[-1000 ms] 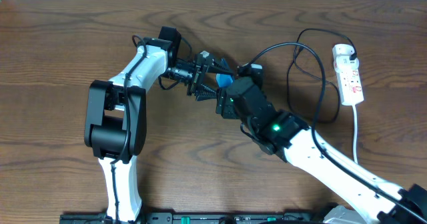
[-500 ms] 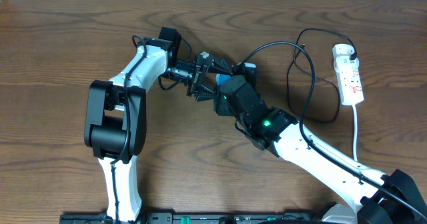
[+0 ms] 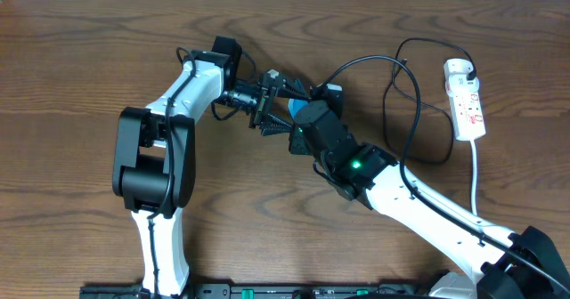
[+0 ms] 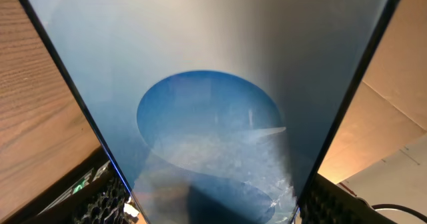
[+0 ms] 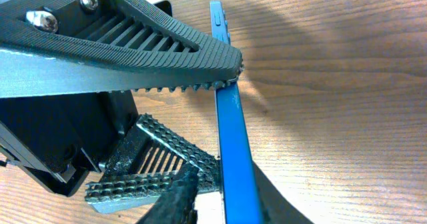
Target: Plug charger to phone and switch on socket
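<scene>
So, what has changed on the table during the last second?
The right arm moved up-left in the overhead view, closer to the phone at the left gripper, and the charger stayed where it was. The left arm, phone and socket stayed put.

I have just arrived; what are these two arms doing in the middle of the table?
The left tool holds the phone by its sides. The right tool is close against the phone's edge, away from where the charger cable ends. The cable is not plugged into the phone. The cable loops back toward the socket at the right, which neither arm touches.
</scene>
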Available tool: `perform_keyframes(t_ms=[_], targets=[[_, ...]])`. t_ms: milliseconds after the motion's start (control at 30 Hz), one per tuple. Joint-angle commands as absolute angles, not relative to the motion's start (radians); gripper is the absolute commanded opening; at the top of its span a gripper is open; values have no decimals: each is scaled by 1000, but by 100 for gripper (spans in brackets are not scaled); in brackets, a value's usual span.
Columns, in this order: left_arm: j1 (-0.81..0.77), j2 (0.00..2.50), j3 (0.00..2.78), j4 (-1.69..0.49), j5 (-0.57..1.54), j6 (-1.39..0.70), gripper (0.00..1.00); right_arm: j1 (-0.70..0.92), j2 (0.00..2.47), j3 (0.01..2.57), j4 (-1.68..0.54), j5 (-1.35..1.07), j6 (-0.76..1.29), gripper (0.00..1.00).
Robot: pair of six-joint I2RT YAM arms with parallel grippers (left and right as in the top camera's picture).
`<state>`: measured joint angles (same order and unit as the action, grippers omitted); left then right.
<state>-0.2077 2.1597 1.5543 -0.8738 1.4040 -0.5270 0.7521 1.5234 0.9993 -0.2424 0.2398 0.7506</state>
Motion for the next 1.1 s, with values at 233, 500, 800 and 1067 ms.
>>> perform_keyframes(t_ms=[233,500,800,1067], targets=[[-208,2119,1551,-878,1439,-532,66,762,1523,1013,-254,255,748,1],[-201,2119,1551,-877,1402,-533,86,752,1518,1013,-253,257,727,1],[-18,2095,1551,-847,1353,-532,99,680,1334,1013,-345,252,725,1],[105,1805,1551,-896,1028,-493,99,551,1061,1013,-603,237,775,1]])
